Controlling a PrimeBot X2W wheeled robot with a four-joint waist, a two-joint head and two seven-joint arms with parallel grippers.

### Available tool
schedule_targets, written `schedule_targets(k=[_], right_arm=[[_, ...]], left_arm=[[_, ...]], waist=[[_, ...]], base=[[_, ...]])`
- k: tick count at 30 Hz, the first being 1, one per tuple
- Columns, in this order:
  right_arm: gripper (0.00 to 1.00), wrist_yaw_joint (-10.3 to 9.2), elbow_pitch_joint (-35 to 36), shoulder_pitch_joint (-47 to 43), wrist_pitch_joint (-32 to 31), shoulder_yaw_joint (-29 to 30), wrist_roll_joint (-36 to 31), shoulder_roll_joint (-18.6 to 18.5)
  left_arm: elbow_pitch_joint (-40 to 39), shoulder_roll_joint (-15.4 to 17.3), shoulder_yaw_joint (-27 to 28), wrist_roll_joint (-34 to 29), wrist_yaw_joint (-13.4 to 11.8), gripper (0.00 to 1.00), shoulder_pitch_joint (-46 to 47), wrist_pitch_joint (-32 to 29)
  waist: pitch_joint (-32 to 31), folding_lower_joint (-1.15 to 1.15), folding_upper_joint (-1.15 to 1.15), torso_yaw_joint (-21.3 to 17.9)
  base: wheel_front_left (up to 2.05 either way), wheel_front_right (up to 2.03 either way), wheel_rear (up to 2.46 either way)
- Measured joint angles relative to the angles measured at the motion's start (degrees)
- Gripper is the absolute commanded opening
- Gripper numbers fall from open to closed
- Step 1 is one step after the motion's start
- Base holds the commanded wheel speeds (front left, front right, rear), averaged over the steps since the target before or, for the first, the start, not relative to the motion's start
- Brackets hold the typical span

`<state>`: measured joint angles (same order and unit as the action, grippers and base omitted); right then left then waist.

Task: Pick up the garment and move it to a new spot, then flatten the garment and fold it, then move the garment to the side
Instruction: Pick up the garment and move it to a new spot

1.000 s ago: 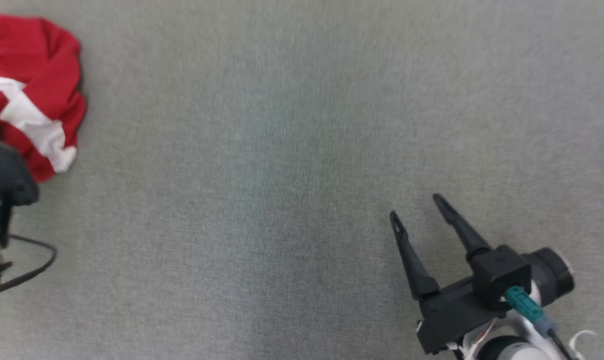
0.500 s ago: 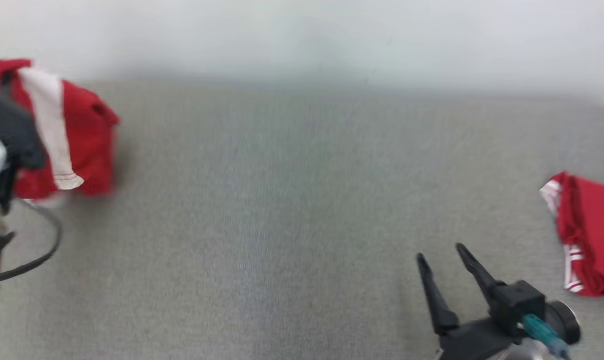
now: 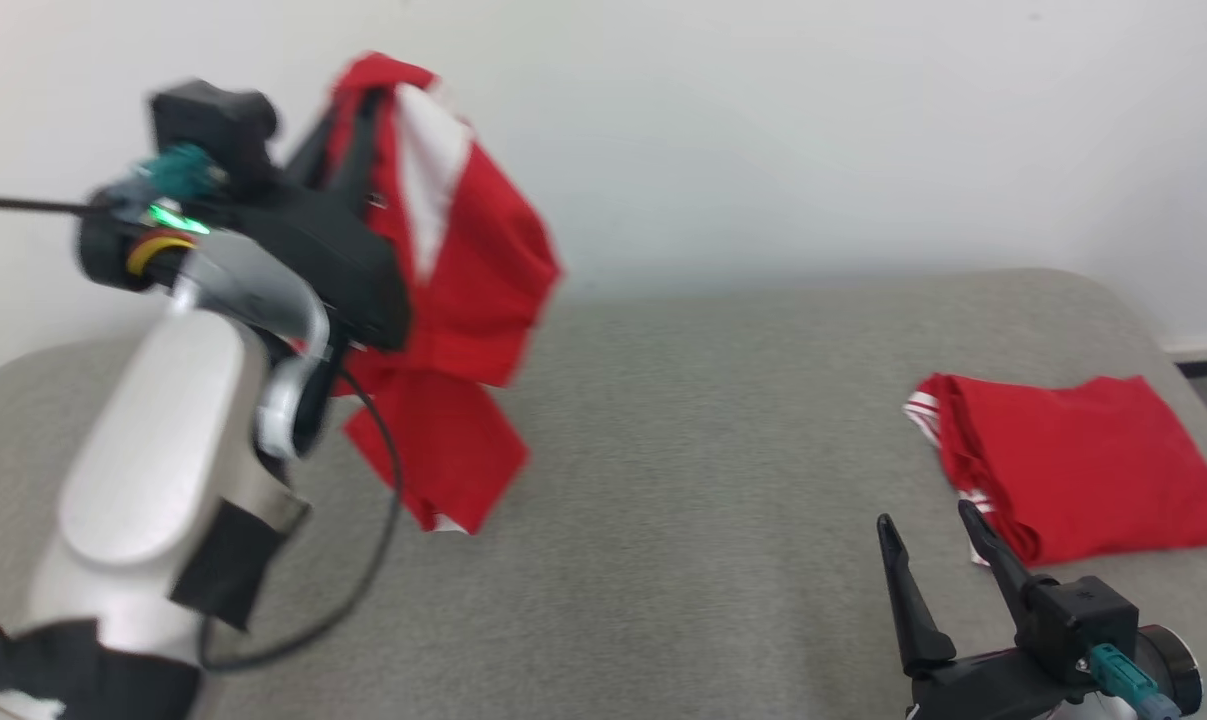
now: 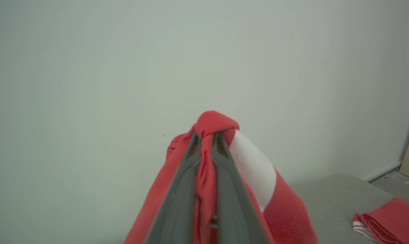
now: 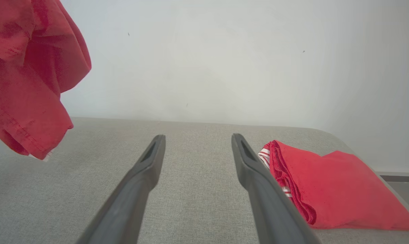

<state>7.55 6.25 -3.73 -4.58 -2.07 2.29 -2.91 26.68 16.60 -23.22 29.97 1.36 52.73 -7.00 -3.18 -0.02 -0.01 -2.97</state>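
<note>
The left gripper [image 4: 206, 135] is clamped on a bunched fold of the garment [image 3: 463, 250] and holds it in the air over the left part of the table [image 3: 713, 450], in front of the wall [image 3: 763, 120]. The garment is soft red knit with a broad white band. It hangs in loose, crumpled folds with its stitched hem lowest. The right gripper [image 3: 923, 518] sits low at the right, its long, dark, tapering fingers spread with nothing between them. Near it a red cloth [image 3: 1073, 460], white-striped at one edge, lies folded in a rough rectangle. The table is covered in grey woven fabric and has rounded corners. The wall is plain and pale.
</note>
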Motion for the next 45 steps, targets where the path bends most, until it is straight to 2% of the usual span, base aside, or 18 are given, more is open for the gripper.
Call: schedule_targets(k=[2,7,12,16,17,18,19,20,21,22,23,28,33,38,42,45], right_arm=[[1.00,0.00,0.2,0.0,-0.3,-0.5,0.0,0.0],[1.00,0.00,0.3,0.1,-0.4,-1.5,0.1,0.0],[1.00,0.00,0.1,0.2,-0.2,-2.4,0.5,0.0],[1.00,0.00,-0.3,0.3,0.1,-2.7,0.7,0.0],[1.00,0.00,-0.4,0.3,0.1,-3.0,0.7,0.0],[1.00,0.00,-0.6,0.5,0.1,-3.3,0.7,0.0],[1.00,0.00,-0.8,0.6,0.1,-3.7,0.7,0.0],[1.00,0.00,-1.1,1.0,0.1,-3.9,0.7,0.0],[1.00,0.00,-1.2,1.3,0.1,-4.1,0.7,0.0],[1.00,0.00,-1.3,1.5,0.1,-4.4,0.7,0.0],[1.00,0.00,-1.5,1.5,0.2,-4.6,0.8,0.0],[1.00,0.00,-2.1,1.7,0.4,-4.6,1.1,0.0],[1.00,0.00,-3.3,1.6,0.8,-3.6,1.2,0.0],[1.00,0.00,-4.1,0.6,1.1,-2.0,1.7,0.0],[1.00,0.00,-5.2,-0.5,1.8,-0.7,2.3,0.0],[1.00,0.00,-6.0,-0.8,3.5,-0.1,3.1,0.0]], left_arm=[[-5.5,-2.3,-1.8,0.2,-1.1,0.00,-3.5,-0.2],[-10.3,-4.7,-6.2,-0.5,-2.0,0.00,-9.5,-1.2],[-9.9,-5.4,-8.1,-1.5,-4.1,0.00,-16.0,-0.7],[-6.7,-6.2,-8.6,-1.6,-5.2,0.00,-19.5,2.5],[-5.4,-6.5,-8.8,-1.7,-5.3,0.08,-20.0,3.6],[-3.7,-6.9,-9.0,-1.6,-4.8,0.25,-20.6,4.5],[-1.9,-7.1,-9.4,-1.6,-4.3,0.46,-21.4,5.7],[-0.2,-7.4,-9.8,-1.4,-3.4,0.72,-22.1,7.1],[1.9,-7.8,-10.2,-1.4,-2.6,0.76,-22.6,8.4],[3.7,-8.2,-10.5,-1.3,-1.7,0.98,-23.1,9.5],[6.0,-8.7,-10.6,-0.6,-0.6,1.00,-23.6,10.1],[12.6,-10.1,-10.8,1.5,2.1,1.00,-24.7,13.9],[10.6,-9.8,-9.2,1.7,3.0,1.00,-25.1,20.7],[1.9,-7.5,-2.1,4.2,2.7,1.00,-31.7,21.9],[-11.4,-6.7,7.6,5.0,3.1,1.00,-38.1,22.0],[-20.2,-7.0,13.3,2.9,4.3,1.00,-43.8,22.0]], waist=[[-0.3,0.01,0.00,-3.0],[-0.1,0.01,0.00,-8.1],[1.0,0.02,0.01,-12.3],[2.7,0.02,0.01,-14.0],[3.2,0.02,0.01,-14.2],[3.7,0.03,0.01,-14.3],[4.0,0.03,0.01,-14.2],[4.2,0.03,0.02,-14.1],[4.4,0.03,0.01,-13.8],[4.5,0.03,0.01,-13.5],[4.5,0.03,0.01,-13.2],[3.8,0.03,0.02,-11.0],[2.9,0.03,0.01,-8.1],[1.7,0.02,0.01,-5.1],[0.8,0.02,0.01,-2.5],[0.1,0.02,0.01,-0.7]], base=[[0.00,0.00,0.00],[0.00,0.00,0.00],[0.00,0.00,0.00],[0.00,0.00,0.00],[0.00,0.00,0.00],[0.00,0.00,0.00],[0.00,0.00,0.00],[0.00,0.00,0.00],[0.00,0.00,0.00],[0.00,0.00,0.00],[0.00,0.00,0.00],[0.00,0.00,0.00],[0.00,0.00,0.00],[0.00,0.00,0.00],[0.00,0.00,0.00],[0.00,0.00,0.00]])
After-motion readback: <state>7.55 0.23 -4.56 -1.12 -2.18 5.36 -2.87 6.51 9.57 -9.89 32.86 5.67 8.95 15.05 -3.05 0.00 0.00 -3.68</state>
